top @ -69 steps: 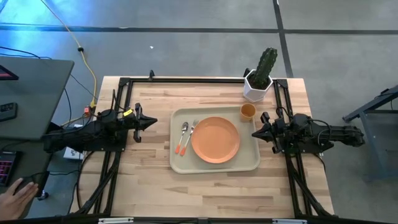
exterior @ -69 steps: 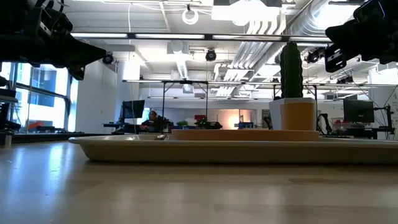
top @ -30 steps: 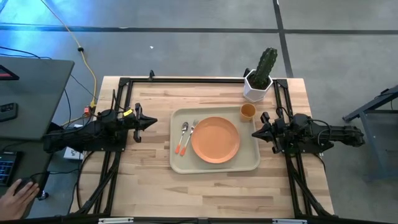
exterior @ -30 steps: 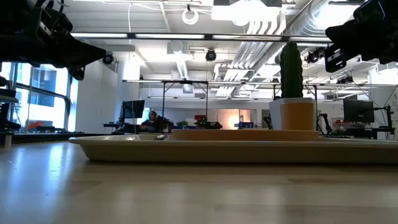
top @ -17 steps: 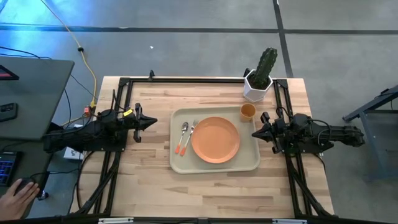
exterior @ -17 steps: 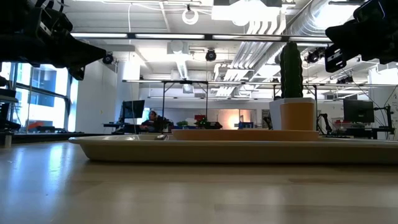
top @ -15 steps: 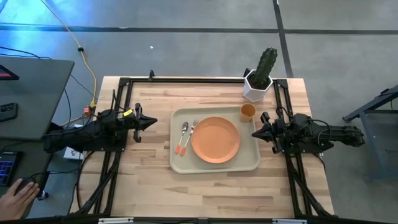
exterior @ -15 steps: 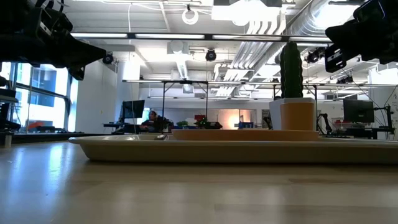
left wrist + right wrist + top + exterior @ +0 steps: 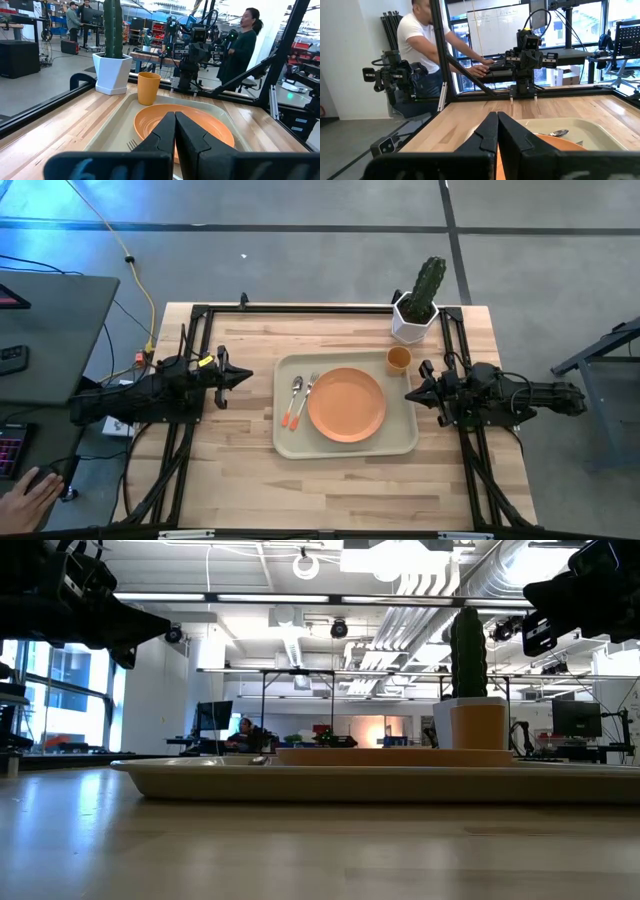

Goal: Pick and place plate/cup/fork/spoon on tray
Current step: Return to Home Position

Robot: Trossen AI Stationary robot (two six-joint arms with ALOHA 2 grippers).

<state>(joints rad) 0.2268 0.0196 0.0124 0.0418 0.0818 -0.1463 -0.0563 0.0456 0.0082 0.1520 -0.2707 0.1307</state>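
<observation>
The beige tray (image 9: 345, 442) lies at the table's middle. On it rest the orange plate (image 9: 346, 404), the spoon (image 9: 294, 390) and the fork (image 9: 303, 394) side by side left of the plate, and the orange cup (image 9: 398, 359) standing upright in the far right corner. My left gripper (image 9: 246, 377) is shut and empty, left of the tray, raised above the table. My right gripper (image 9: 409, 394) is shut and empty, at the tray's right edge, also raised. The plate (image 9: 185, 125) and cup (image 9: 148, 88) show in the left wrist view.
A white hexagonal pot with a cactus (image 9: 416, 305) stands at the table's far right corner, just beyond the cup. Black frame rails (image 9: 300, 308) run along the table's edges. A person's hand (image 9: 25, 498) rests off the table at the near left. People stand in the room beyond.
</observation>
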